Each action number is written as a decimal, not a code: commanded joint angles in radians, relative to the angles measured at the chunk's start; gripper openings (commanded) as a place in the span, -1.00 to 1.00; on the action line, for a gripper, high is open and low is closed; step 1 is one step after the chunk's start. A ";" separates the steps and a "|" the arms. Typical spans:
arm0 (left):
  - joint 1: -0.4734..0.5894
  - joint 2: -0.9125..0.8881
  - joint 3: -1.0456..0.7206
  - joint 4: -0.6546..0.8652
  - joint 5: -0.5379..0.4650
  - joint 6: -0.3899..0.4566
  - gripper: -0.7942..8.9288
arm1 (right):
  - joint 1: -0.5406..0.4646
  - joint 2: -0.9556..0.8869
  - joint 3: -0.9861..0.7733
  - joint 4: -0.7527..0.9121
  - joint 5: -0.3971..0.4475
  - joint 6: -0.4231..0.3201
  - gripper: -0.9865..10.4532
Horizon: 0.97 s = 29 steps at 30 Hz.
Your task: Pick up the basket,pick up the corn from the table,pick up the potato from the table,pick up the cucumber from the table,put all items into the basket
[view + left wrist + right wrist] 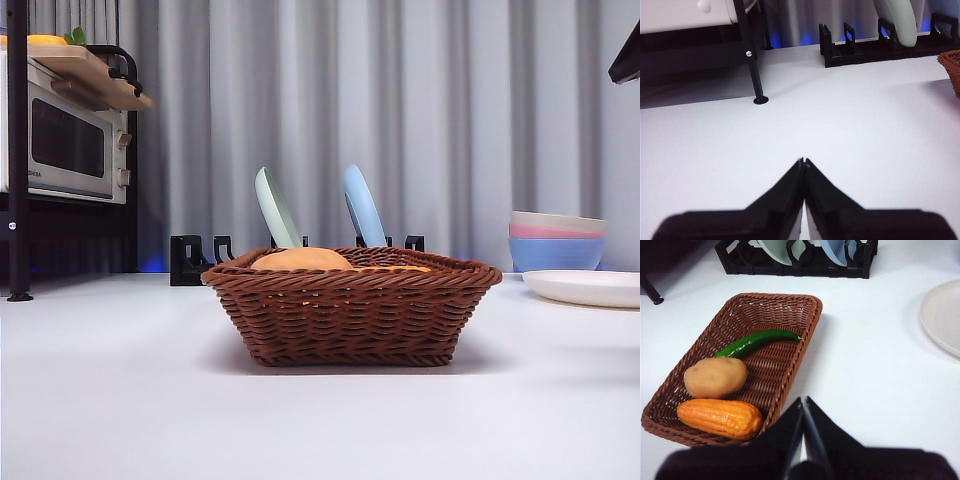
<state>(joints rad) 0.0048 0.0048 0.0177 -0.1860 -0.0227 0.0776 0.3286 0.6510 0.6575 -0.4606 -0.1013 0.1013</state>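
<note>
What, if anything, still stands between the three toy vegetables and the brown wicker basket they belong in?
Nothing visible. The ribbed orange corn, the smooth tan potato and the glossy green cucumber already lie inside the brown woven wicker basket.

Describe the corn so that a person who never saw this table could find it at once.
Find the brown wicker basket in the middle of the white table. Three vegetables lie inside it: the corn is at one end, beside the potato. It alone is orange and ribbed; the potato is smooth and tan, the cucumber long and green.
</note>
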 commanded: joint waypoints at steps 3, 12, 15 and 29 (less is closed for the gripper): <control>0.004 -0.003 -0.015 0.002 0.002 -0.006 -0.84 | 0.000 -0.002 -0.004 0.007 0.003 0.010 -0.82; 0.004 -0.003 -0.015 0.002 0.002 -0.006 -0.84 | 0.000 -0.002 -0.004 0.007 0.004 0.009 -0.83; 0.004 -0.003 -0.015 0.002 0.002 -0.006 -0.84 | 0.002 -0.006 -0.004 -0.003 0.004 -0.002 -0.83; 0.004 -0.003 -0.014 0.003 0.002 -0.006 -0.84 | -0.161 -0.391 -0.322 0.304 -0.005 -0.195 -0.83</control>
<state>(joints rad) 0.0051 0.0048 0.0177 -0.1860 -0.0227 0.0776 0.1795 0.2890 0.3824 -0.1814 -0.1055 -0.0849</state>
